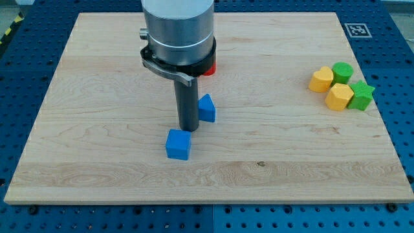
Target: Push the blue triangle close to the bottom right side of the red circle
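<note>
My tip [188, 127]: a bare rod with no hand to open or close, resting on the wooden worktop [272, 149].
Blue triangle block [206, 108]: touching my tip's right.
Blue cube block [178, 144]: just below my tip.
Red circle block [209, 67]: above, mostly hidden.

Pale matt wooden board [272, 155], brushed metal arm housing [178, 29], smooth dark rod [187, 107]

Stands upright as a thick grey cylinder with a dark collar, narrowing below to a straight dark rod [188, 103]. My tip [188, 128] sits down on the board [291, 149], left of its centre.
</note>
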You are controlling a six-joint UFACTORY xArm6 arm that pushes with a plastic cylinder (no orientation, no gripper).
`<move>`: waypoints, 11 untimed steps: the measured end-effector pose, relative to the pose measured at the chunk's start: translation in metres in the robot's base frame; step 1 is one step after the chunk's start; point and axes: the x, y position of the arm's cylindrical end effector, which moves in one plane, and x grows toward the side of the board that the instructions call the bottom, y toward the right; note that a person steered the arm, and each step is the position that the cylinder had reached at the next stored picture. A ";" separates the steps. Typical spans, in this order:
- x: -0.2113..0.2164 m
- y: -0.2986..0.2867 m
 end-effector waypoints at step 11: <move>-0.038 0.052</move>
